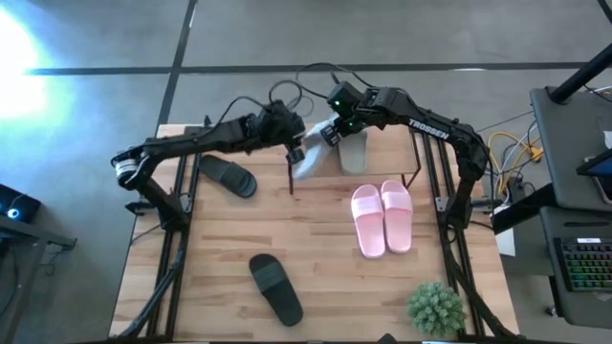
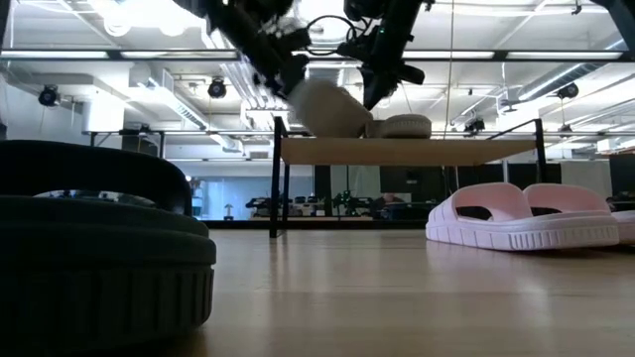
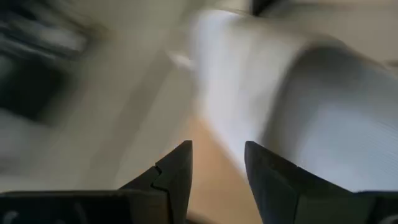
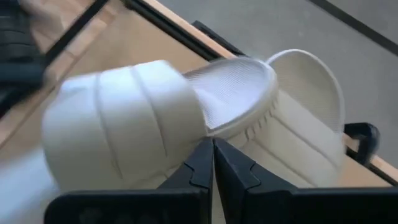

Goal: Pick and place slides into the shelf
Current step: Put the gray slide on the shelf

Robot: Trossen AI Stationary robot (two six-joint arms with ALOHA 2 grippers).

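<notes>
Black slide [image 2: 94,248] foremost, well before shelf [image 2: 397,151]. Above shelf: left gripper [image 3: 214,165] spread, right gripper [image 4: 213,163] pressed together, tilted grey slide [image 1: 308,158] between. Risk: slide tipping off shelf's edge, being unclamped.

A robotics lab: bare concrete floor [image 1: 382,33], exposed ceiling ducts [image 2: 189,139], loose yellow cables [image 1: 512,148], a backlit computer keyboard [image 1: 583,263].

Small green potted plant [image 1: 436,308] (table's near right corner), keyboard [image 1: 585,265] beside table
</notes>
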